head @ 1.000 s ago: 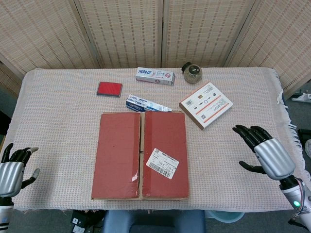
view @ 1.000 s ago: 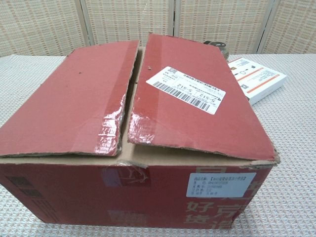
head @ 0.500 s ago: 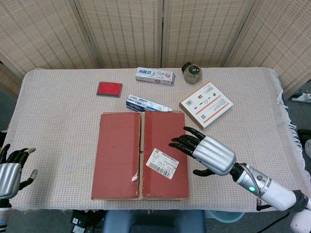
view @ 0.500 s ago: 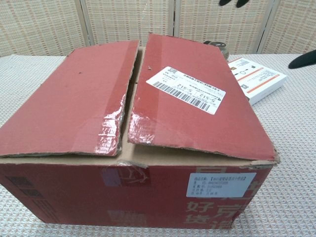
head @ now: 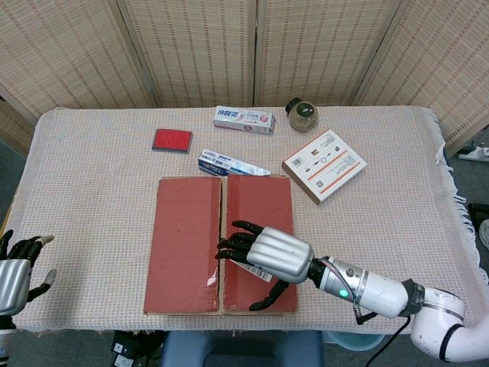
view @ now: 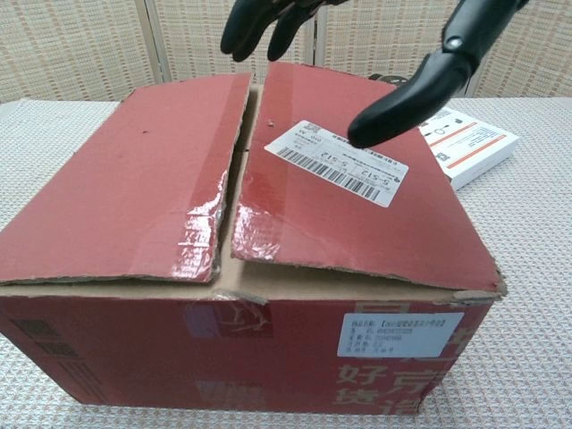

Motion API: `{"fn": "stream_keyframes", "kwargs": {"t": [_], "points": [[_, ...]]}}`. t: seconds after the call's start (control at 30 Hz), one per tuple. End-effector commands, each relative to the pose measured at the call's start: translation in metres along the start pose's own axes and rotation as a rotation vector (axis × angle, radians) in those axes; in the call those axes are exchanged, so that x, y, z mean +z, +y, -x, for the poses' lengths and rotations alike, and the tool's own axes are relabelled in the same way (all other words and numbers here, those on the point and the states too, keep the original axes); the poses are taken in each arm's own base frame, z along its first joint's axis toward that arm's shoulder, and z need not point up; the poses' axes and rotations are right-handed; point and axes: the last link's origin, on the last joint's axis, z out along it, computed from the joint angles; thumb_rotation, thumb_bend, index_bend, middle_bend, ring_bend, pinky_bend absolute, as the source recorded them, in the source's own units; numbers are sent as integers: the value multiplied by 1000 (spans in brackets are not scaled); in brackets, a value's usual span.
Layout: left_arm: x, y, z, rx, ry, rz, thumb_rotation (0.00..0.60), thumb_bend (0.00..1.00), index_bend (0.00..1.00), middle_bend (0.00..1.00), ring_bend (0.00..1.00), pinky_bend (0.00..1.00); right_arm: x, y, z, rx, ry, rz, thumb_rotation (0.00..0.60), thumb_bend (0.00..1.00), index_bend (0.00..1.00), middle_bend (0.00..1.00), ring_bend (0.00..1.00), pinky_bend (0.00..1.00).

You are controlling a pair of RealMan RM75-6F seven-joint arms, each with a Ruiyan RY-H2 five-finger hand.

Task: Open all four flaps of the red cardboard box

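The red cardboard box [head: 183,245] [view: 134,197] stands at the table's near middle, its two top flaps lying nearly flat with a narrow seam between them. A white shipping label [view: 340,163] is stuck on the right flap [view: 357,206]. My right hand [head: 263,254] [view: 375,54] hovers over that flap with fingers spread, its fingertips [head: 228,248] reaching the seam; it holds nothing. My left hand [head: 17,264] stays low at the table's near left edge, fingers apart and holding nothing.
Behind the box lie a blue-white tube box [head: 231,164], a toothpaste box [head: 244,119], a small red case [head: 172,140], a dark jar [head: 303,115] and a white-orange flat box [head: 324,164] [view: 465,143]. A woven screen backs the table.
My right hand has swept left from the table's right side to above the box's right flap, fingertips now at the seam. The left hand has barely moved. The flaps have not moved.
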Motion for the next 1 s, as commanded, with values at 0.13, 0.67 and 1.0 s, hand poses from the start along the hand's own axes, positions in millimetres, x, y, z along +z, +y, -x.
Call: {"fn": "stream_keyframes", "kwargs": {"t": [0.13,0.67,1.0], "points": [[0,0,0,0,-2,0,600,377,254,285,270,11,25,-2,3,-15,-51,-27,308,81,205,218,209,0],[-3,-5,4,-3,-24,-26,600,377,245,285,270,2,56,-5,5,-99,-129,-29,291,81,309,286,227,0],[-3,-7,7,-8,-36,-28,600,369,235,285,269,0,64,-7,11,-146,-139,-24,290,82,364,344,234,0]]}}
